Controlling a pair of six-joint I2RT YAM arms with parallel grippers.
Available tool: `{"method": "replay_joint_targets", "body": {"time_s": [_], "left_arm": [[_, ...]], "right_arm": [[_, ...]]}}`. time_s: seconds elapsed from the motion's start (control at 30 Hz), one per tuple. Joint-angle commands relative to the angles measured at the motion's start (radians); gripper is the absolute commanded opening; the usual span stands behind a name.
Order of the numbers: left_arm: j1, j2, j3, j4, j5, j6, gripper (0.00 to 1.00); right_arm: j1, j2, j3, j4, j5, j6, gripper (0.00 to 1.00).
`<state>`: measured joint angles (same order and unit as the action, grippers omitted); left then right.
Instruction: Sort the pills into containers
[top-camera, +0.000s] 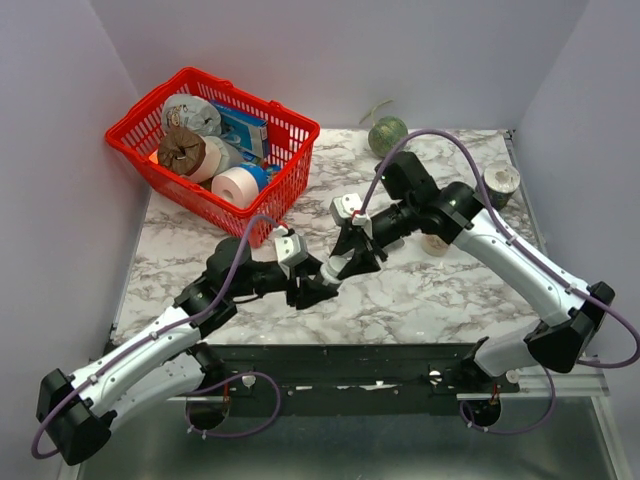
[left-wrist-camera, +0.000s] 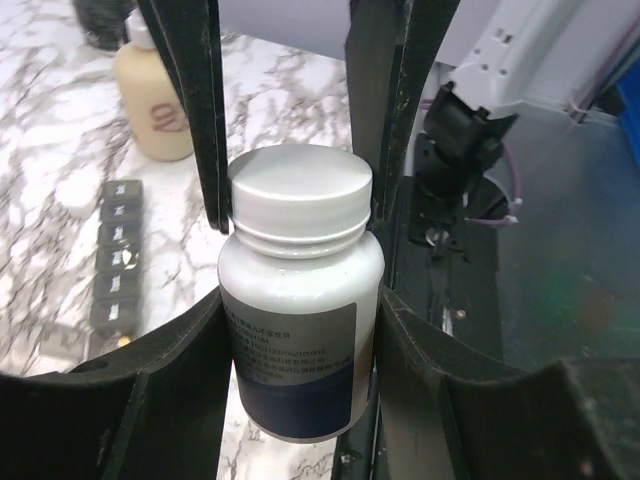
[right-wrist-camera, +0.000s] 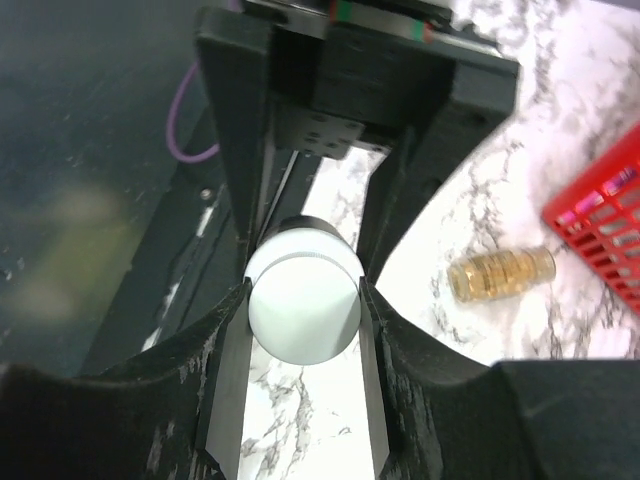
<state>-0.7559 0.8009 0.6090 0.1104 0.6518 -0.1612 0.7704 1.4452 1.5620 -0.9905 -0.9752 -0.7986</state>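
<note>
The pills are tan-yellow pieces in a small clear vial (right-wrist-camera: 500, 275) that lies on its side on the marble, to the left of where the grippers meet and held by neither. The containers (left-wrist-camera: 117, 255), a dark-grey strip of small lidded compartments, lie on the table right of the bottle. My left gripper (left-wrist-camera: 300, 335) is shut on the body of a white-capped bottle (left-wrist-camera: 300, 300) with a grey and blue label. My right gripper (right-wrist-camera: 303, 310) is shut on that bottle's white cap (right-wrist-camera: 303, 305). In the top view the two grippers (top-camera: 305, 285) (top-camera: 350, 262) meet above the table's middle front.
A red wire basket (top-camera: 215, 150) with rolls and packets stands at the back left. A beige nozzle bottle (left-wrist-camera: 155, 95) stands beyond the strip and also shows in the top view (top-camera: 435, 243). A green melon (top-camera: 388, 135) and a dark cup (top-camera: 500, 185) sit at the back right.
</note>
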Motion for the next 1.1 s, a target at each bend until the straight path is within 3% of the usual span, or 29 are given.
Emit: {"method": "replay_joint_targets", "body": {"time_s": [0.0,0.13,0.23,0.27,0.43,0.47,0.67,0.77,0.9,0.93,0.97,1.07], "left_arm": [[0.010,-0.054,0.014,0.258,-0.343,-0.057,0.00],[0.006,-0.052,-0.008,0.314,-0.464,-0.046,0.00],[0.000,-0.045,-0.018,0.327,-0.521,-0.009,0.00],[0.000,-0.042,-0.021,0.330,-0.523,-0.002,0.00],[0.001,-0.046,-0.072,0.319,-0.431,0.044,0.00],[0.001,-0.052,-0.078,0.307,-0.381,0.051,0.00],[0.003,-0.088,-0.098,0.192,-0.259,0.091,0.00],[0.004,-0.109,-0.095,0.137,-0.218,0.094,0.00],[0.010,-0.115,-0.098,0.104,-0.098,0.075,0.00],[0.012,-0.112,-0.095,0.101,-0.024,0.071,0.00],[0.012,-0.098,-0.092,0.100,0.009,0.066,0.00],[0.012,-0.060,-0.072,0.104,0.156,0.046,0.00]], "right_arm": [[0.015,-0.035,-0.123,0.165,0.185,0.272,0.37],[0.017,-0.003,-0.160,0.234,0.207,0.509,0.29],[0.015,0.029,-0.174,0.297,0.207,0.671,0.29],[0.013,0.033,-0.189,0.328,0.176,0.705,0.38],[0.012,0.057,-0.160,0.313,0.067,0.714,0.56],[0.009,0.061,-0.145,0.287,0.064,0.676,0.65],[-0.003,0.077,-0.030,0.144,0.053,0.500,0.90],[-0.022,0.044,0.044,0.101,0.056,0.428,0.98],[-0.052,0.014,0.145,0.003,0.030,0.259,1.00],[-0.052,0.006,0.158,-0.038,0.009,0.177,1.00],[-0.051,-0.006,0.150,-0.127,-0.022,-0.040,1.00],[-0.049,-0.054,0.092,-0.291,-0.134,-0.444,1.00]]}}
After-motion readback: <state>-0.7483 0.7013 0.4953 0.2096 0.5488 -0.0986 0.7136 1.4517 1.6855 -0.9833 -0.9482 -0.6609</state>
